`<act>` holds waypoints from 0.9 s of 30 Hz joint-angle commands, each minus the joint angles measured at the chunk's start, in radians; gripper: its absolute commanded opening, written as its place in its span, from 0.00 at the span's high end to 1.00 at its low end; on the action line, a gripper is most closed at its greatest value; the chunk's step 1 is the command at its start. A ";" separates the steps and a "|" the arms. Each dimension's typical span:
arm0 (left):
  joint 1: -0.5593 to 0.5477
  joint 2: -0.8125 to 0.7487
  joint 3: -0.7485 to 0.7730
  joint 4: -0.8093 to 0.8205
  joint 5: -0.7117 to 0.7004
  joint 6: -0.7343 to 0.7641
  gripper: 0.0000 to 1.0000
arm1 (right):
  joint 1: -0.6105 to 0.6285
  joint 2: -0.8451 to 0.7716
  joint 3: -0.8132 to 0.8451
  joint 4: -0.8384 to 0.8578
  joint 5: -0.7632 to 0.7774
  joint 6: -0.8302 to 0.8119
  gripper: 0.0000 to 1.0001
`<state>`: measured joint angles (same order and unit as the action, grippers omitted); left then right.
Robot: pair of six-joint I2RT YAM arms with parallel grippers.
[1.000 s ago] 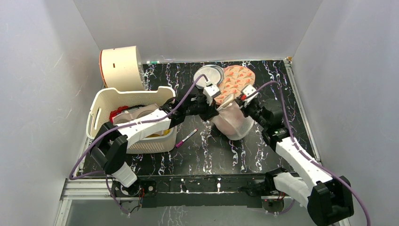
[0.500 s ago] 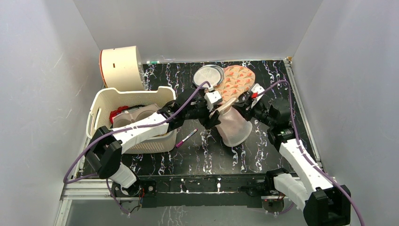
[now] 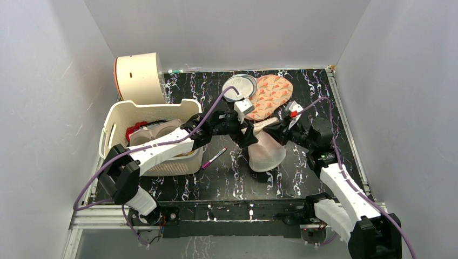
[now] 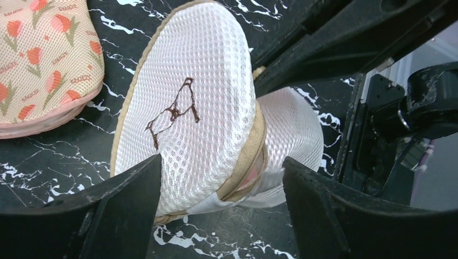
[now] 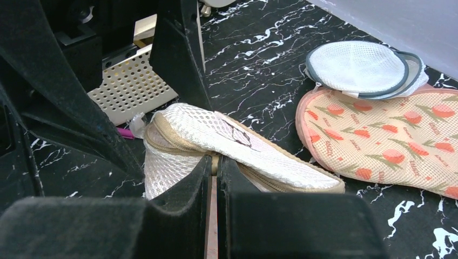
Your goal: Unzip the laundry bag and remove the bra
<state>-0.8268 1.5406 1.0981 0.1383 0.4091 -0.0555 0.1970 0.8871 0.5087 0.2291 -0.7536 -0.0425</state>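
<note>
Laundry bag (image 3: pixel 266 151) held up mid-table above black marble, the mesh face with its bra drawing tilted up and the rim zipper partly gaping on a pink sliver of the bra (image 4: pixel 257 164). Straddled by the left gripper (image 4: pixel 221 186), jaws spread wide. Pinched at the beige rim by the right gripper (image 5: pixel 215 162), fingers pressed together. Just behind, orange-patterned pouch (image 3: pixel 271 96) and grey round pouch (image 3: pixel 240 86). Well left, white basket (image 3: pixel 115 123).

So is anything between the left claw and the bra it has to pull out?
Yes: the mesh flap of the laundry bag. It gapes only a little at its rim, with a sliver of the pink bra showing, so the open left claw faces mesh.
</note>
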 commanded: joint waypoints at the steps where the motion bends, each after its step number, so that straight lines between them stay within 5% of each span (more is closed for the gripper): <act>1: -0.004 -0.032 0.051 0.036 0.054 -0.018 0.19 | 0.002 -0.022 -0.011 0.069 -0.072 0.041 1.00; 6: -0.013 -0.104 -0.012 0.103 0.021 0.021 0.21 | 0.002 -0.033 -0.024 0.089 -0.127 0.088 1.00; 18: -0.021 -0.080 0.002 0.072 -0.005 0.046 0.60 | 0.001 -0.042 -0.082 0.113 -0.158 0.143 1.00; 27: -0.022 -0.099 -0.006 0.055 -0.086 0.094 0.87 | 0.000 -0.091 -0.129 0.122 0.027 0.247 1.00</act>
<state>-0.8417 1.4952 1.0760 0.1467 0.3431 0.0116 0.1944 0.8364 0.4152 0.3054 -0.8310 0.1322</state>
